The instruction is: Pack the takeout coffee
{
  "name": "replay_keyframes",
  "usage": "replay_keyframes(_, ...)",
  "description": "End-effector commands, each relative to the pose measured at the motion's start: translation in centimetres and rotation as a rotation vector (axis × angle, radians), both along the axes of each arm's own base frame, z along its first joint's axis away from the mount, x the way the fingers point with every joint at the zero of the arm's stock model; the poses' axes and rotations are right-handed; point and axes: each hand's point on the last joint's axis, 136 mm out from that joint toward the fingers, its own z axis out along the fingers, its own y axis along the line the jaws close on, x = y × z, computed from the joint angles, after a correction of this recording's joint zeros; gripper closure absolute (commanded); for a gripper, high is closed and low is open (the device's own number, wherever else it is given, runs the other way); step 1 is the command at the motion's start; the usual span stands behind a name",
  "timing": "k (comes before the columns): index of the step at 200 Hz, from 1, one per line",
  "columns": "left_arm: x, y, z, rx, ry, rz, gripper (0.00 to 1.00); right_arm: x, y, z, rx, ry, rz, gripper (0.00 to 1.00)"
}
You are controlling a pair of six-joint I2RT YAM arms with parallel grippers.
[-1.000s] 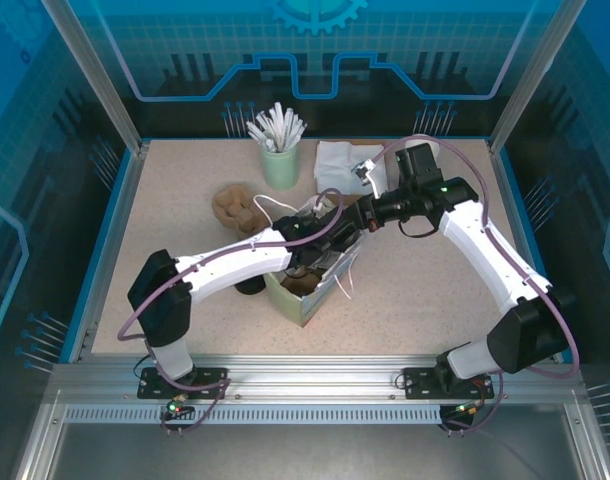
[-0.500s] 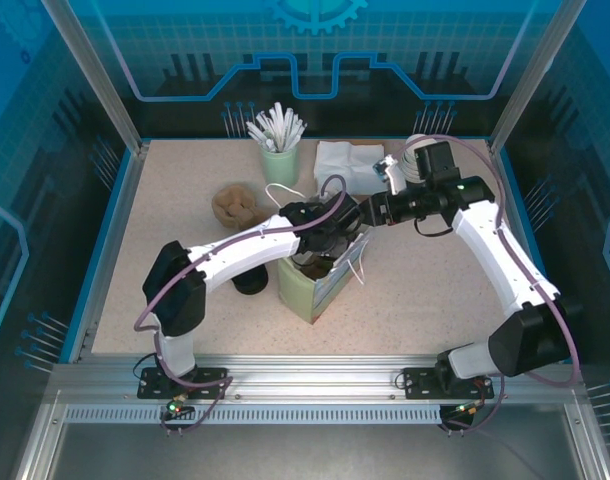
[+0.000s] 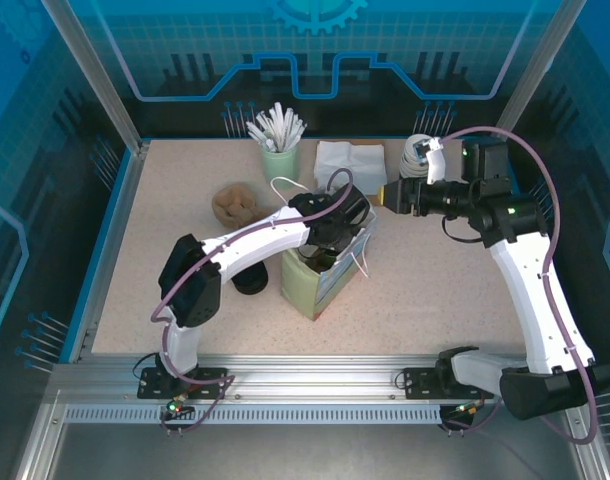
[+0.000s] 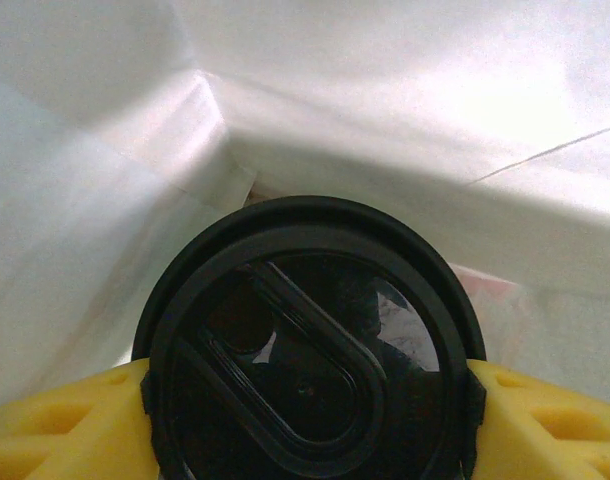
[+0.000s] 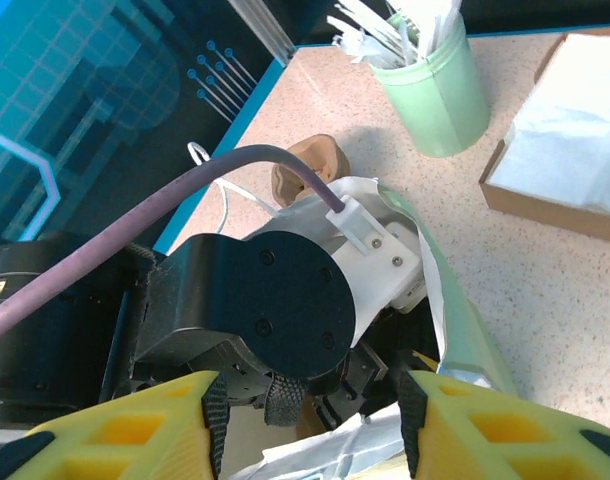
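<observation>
Deep inside the paper bag [image 3: 307, 290], the takeout coffee [image 4: 305, 370] sat pinched at its top between the yellow pads [image 4: 65, 430] of the left gripper [image 4: 305, 425]. At about 2 o'clock from the bag, the right gripper [image 5: 310, 425] hung with jaws spread, holding nothing. If the left jaws let go too high, the coffee could tip and spill. The left wrist view showed that grip up close; the top view showed the bag standing near the middle of the table [image 3: 435, 290].
</observation>
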Motion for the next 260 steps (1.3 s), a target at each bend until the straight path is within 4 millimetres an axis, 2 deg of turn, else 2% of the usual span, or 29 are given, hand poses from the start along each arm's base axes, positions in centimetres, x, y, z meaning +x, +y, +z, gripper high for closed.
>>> replay_keyframes(1, -1.7, 1.0, -4.0, 0.097, 0.146, -0.044, 0.31, 0.0, -1.0, -1.7, 0.021, 0.113, -0.099, 0.5)
replay_keyframes(46, -2.2, 0.7, -5.7, 0.111, 0.198, -0.061, 0.31, 0.1, -3.0, -4.5, 0.04, 0.349, -0.327, 0.52)
replay_keyframes(85, -2.5, 0.5, -6.7, 0.108, 0.229, -0.063, 0.31, -0.1, -2.4, -6.2, 0.109, 0.584, -0.408, 0.56)
replay_keyframes(111, -2.7, 0.3, -7.2, 0.104, 0.243, -0.06, 0.31, -0.2, -2.5, -6.7, 0.117, 0.659, -0.448, 0.57)
replay_keyframes(170, -2.9, 0.2, -7.9, 0.088, 0.253, -0.057, 0.31, -0.2, -1.3, -6.0, 0.128, 0.674, -0.429, 0.57)
replay_keyframes(199, -2.2, -0.4, -6.1, 0.053, 0.218, -0.047, 0.29, -0.1, -0.7, -5.6, 0.121, 0.665, -0.413, 0.54)
replay_keyframes(260, -0.4, -0.6, -1.2, -0.005, 0.162, -0.004, 0.14, 0.3, 0.7, -6.4, 0.093, 0.69, -0.382, 0.53)
